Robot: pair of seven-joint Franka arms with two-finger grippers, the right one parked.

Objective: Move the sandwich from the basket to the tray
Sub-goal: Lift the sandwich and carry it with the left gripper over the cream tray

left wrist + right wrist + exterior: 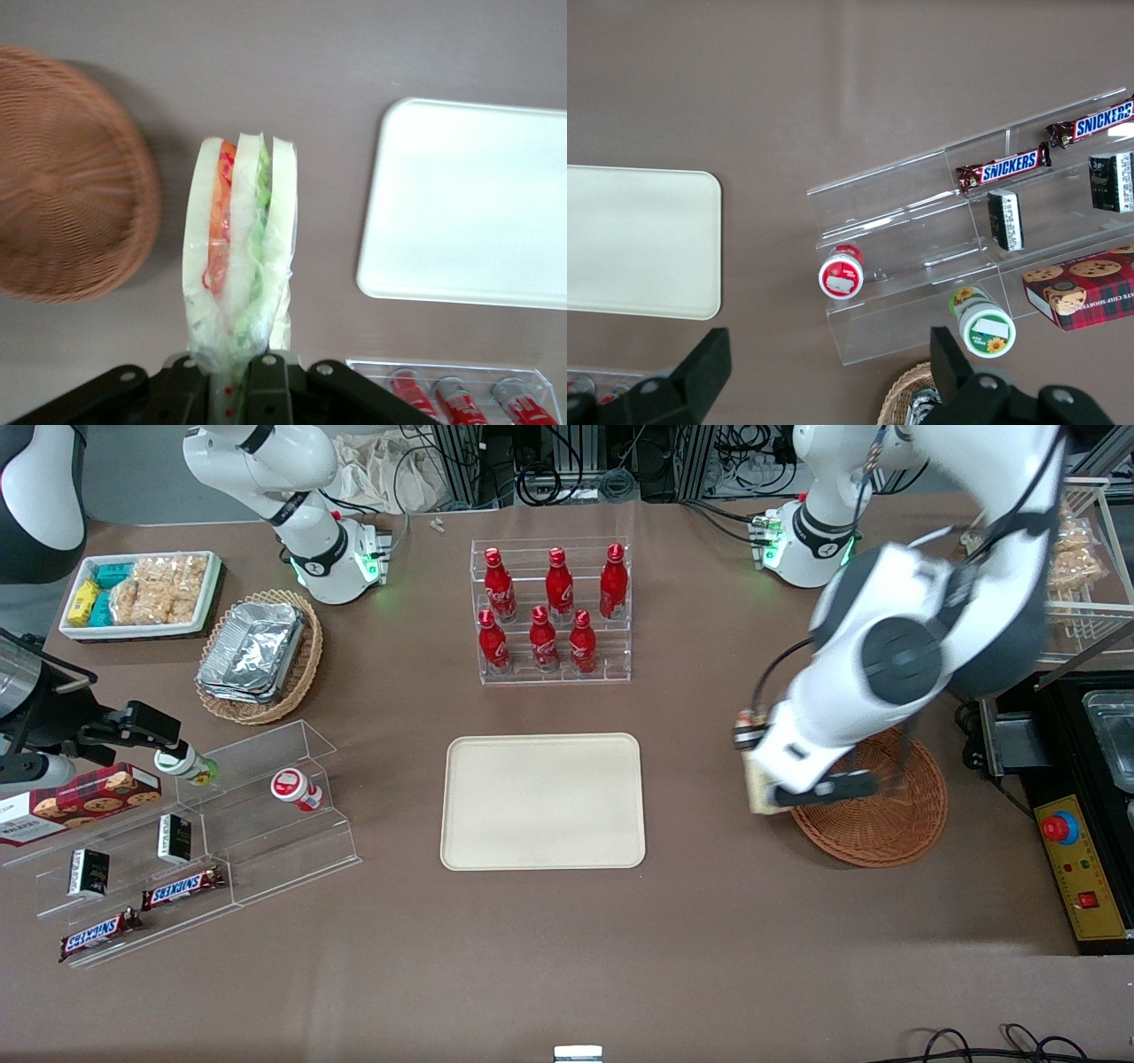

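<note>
Brown matte tabletop, workshop racking and cables along the upper edge of the front view. Nearest the camera, centre frame, the tray (542, 801) lies bare. At centre right, the gripper (769, 790) hangs above the table at the rim of the basket (886, 815) — its fingers pinch the sandwich (239, 252) by one end, long axis running straight out from the jaws. The sandwich is clear of the basket, and the tray lies well apart, toward the parked arm's end. Farther up the frame stands a rack of red bottles (551, 611).
</note>
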